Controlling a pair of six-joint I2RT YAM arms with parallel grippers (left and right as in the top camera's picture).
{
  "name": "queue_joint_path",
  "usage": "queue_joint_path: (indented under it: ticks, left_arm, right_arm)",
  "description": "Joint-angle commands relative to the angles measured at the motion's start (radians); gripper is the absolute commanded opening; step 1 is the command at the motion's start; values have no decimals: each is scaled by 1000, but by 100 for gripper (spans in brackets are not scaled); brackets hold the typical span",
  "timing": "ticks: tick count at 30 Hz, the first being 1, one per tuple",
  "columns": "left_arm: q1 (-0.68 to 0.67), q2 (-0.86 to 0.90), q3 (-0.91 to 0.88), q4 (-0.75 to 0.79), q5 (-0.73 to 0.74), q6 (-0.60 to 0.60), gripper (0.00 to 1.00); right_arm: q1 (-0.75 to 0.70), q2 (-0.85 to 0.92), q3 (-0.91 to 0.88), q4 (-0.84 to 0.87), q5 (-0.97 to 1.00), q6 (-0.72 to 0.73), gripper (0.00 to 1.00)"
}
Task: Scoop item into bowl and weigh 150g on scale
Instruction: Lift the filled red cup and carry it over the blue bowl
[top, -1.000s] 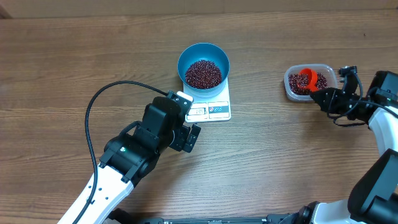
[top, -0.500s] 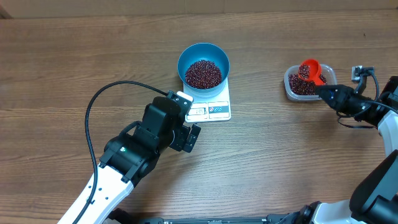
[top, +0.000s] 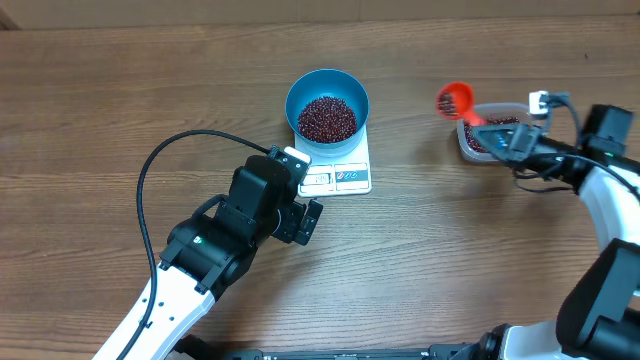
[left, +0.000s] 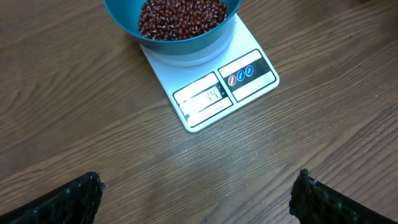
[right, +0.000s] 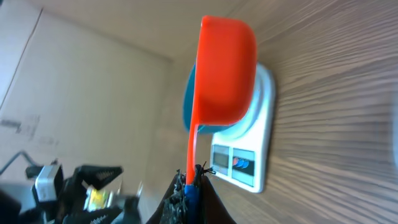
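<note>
The blue bowl (top: 327, 85) stands on the white scale (top: 342, 178), holding a heap of dark red beans (top: 327, 118). My right gripper (top: 507, 141) is shut on the thin handle of an orange scoop (top: 454, 100), which hangs above the table between the bowl and a clear tub (top: 476, 143). In the right wrist view the scoop (right: 227, 68) shows from outside, its contents hidden, with the scale (right: 249, 158) and a sliver of bowl (right: 187, 102) behind it. My left gripper (top: 306, 222) is open, below the scale. The left wrist view shows the bowl (left: 186, 48), the scale (left: 249, 84) and wide-apart fingertips (left: 74, 199).
The clear plastic tub at the right holds more beans (top: 490, 138) and is partly covered by my right arm. A black cable (top: 150, 170) loops over the table left of my left arm. Bare wood surrounds the scale.
My right gripper has lifted the scoop out of the tub and carried it left toward the bowl. The left arm, bowl and scale have not moved.
</note>
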Motion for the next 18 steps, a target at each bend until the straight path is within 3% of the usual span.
queue_joint_path:
  ticks: [1, 8, 18]
  left_arm:
    - [4, 3, 0, 4, 12, 18, 100]
    - [4, 3, 0, 4, 12, 18, 100]
    - [4, 3, 0, 4, 12, 18, 100]
  right_arm:
    - [77, 2, -4, 50, -35, 56, 4]
    - [228, 2, -4, 291, 5, 248, 4]
    - [367, 2, -4, 420, 131, 270, 4]
